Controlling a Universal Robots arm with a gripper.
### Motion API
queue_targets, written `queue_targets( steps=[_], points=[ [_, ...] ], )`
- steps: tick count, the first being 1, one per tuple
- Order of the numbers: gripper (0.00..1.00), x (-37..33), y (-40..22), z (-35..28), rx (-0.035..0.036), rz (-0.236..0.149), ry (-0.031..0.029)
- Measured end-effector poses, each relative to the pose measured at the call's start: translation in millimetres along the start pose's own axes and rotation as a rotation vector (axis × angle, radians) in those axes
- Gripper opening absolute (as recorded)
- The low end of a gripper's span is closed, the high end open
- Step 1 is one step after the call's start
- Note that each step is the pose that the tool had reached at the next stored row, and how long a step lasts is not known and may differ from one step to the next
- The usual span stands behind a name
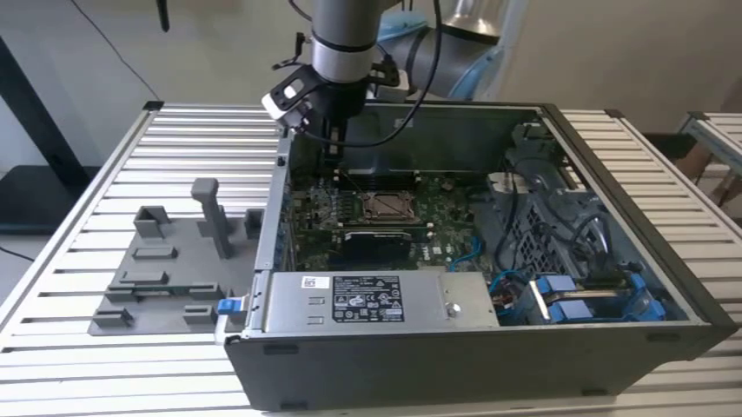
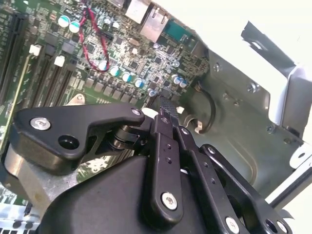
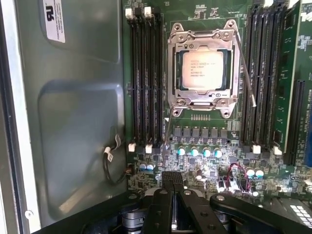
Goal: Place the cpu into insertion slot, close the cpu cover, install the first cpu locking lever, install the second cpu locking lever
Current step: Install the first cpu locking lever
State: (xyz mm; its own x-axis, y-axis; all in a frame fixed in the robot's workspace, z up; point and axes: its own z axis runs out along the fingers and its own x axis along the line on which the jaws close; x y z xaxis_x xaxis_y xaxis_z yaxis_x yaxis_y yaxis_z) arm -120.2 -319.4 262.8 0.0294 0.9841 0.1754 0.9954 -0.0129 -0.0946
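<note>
Hovers with gripper (image 1: 334, 143) tips pressed together on nothing, at eleven o'clock from the socket (image 1: 387, 218) in the exterior view. Shows, in the first wrist view, the chip (image 3: 202, 69) seated in that socket, cover (image 3: 174, 68) flat around it.

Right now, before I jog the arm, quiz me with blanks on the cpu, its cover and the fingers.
The cpu lies under the cpu cover, which is ____.
The gripper has its fingers ____, holding nothing.
The grey fixture stands outside the computer case, on the exterior view's ____.
Missing: closed; shut; left.
</note>
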Motion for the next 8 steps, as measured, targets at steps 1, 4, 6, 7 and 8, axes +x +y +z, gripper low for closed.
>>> queue_targets(
  steps=[1, 4, 6, 7, 8],
  points=[
    [0.11, 0.3, -0.3, 0.9, 0.0001, 0.000, 0.0027],
    [0.11, 0.3, -0.3, 4.4, 0.0002, -0.001, 0.0074],
    [0.11, 0.1, -0.1, 7.0, 0.0003, -0.001, 0.0098],
    [0.11, 0.1, -0.1, 8.2, 0.0003, -0.001, 0.0111],
    [0.11, 0.1, 0.0, 9.3, 0.0003, -0.001, 0.0124]
  ],
)
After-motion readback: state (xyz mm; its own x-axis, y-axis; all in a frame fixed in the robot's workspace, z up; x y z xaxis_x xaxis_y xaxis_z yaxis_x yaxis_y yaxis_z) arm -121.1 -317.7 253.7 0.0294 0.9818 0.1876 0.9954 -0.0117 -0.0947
